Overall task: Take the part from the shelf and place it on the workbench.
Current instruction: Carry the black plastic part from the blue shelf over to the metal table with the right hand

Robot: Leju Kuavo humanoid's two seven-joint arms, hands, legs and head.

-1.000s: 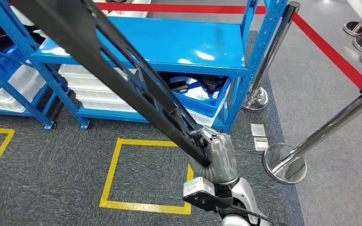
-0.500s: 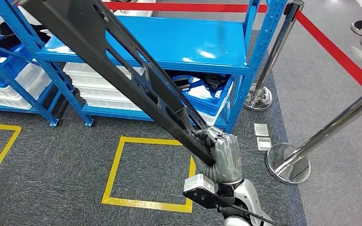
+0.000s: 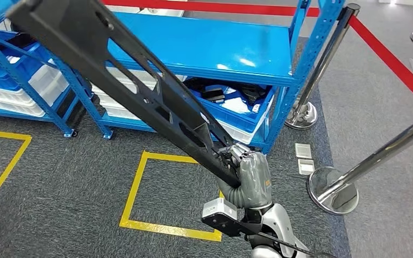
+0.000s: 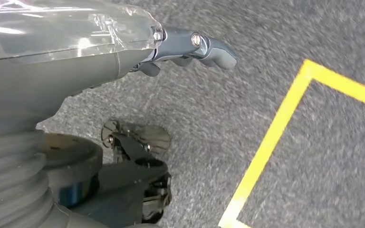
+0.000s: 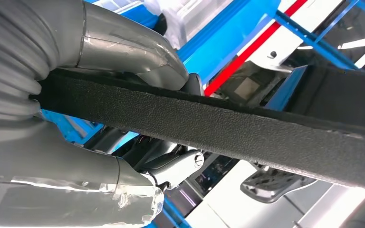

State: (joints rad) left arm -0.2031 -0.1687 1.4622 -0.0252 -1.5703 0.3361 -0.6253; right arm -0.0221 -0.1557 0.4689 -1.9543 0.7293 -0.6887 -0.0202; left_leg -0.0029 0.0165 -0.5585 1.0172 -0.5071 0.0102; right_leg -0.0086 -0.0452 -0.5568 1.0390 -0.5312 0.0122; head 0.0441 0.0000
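The part (image 3: 140, 91) is a long black flat bar with cut-outs, running from the upper left of the head view down to my right hand (image 3: 247, 172). My right hand grips its lower end, in front of the blue shelf (image 3: 220, 48). In the right wrist view the thumb and fingers (image 5: 123, 52) clamp the rough black edge of the part (image 5: 218, 123). My left hand (image 4: 76, 57) hangs over the grey carpet with its fingers out straight and nothing in it.
A blue bin (image 3: 236, 110) with dark parts sits on the shelf's bottom level, white bins (image 3: 118, 107) beside it. Chrome stanchions (image 3: 333, 188) with a red belt (image 3: 392, 59) stand to the right. A yellow square (image 3: 140, 183) is taped on the carpet.
The background has shifted slightly to the right, so the camera has turned a little. My right hand keeps the same grip on the part.
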